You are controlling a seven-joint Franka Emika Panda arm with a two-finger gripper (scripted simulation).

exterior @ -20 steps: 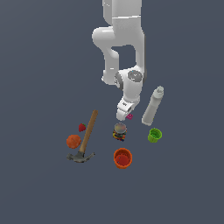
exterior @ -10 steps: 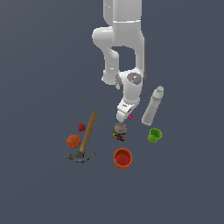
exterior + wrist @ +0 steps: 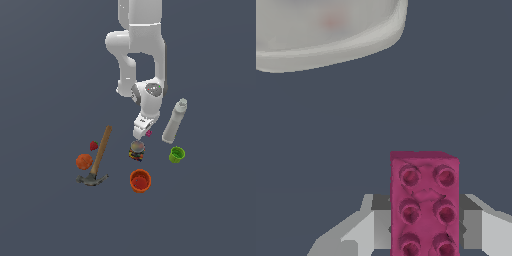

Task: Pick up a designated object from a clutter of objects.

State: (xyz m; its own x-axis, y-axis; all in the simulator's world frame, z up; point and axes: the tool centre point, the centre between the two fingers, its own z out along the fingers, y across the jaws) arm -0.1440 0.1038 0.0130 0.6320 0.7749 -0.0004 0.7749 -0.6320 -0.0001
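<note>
The tiny magenta-pink studded brick lies on the dark floor between my gripper's two fingers. The grey pads sit against its long sides. In the exterior view only a pink sliver of the brick shows beside my gripper, which is down at floor level and shut on it. The clutter lies around it: a small jar just in front and a white bottle to the exterior view's right.
A green cup, an orange cup, a wooden-handled hammer, an orange ball and a red strawberry lie on the floor. The bottle's white body shows blurred in the wrist view.
</note>
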